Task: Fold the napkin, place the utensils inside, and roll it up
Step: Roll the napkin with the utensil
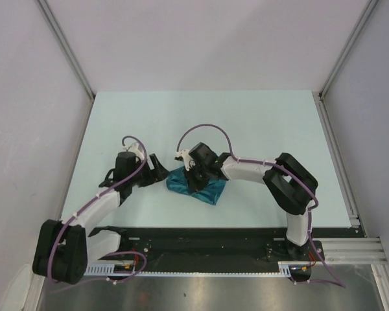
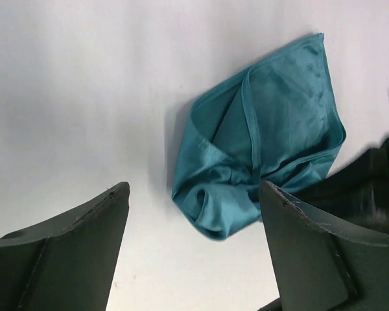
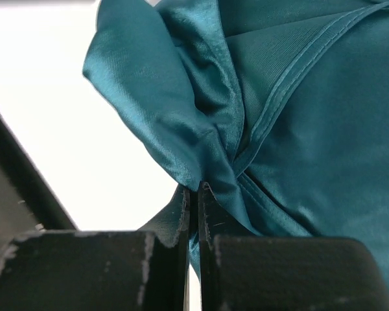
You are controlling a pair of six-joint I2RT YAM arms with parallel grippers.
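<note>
The teal napkin lies crumpled in a loose heap on the pale table, between the two arms. It also shows in the left wrist view and fills the right wrist view. My right gripper sits over the napkin's left part and is shut on a pinched fold of the cloth. My left gripper is open and empty just left of the napkin, its fingers apart with the napkin's near end showing between them. The spoon is not in view.
The pale table extends behind and to both sides of the napkin. Grey walls with metal rails close in the table. A black base rail runs along the near edge.
</note>
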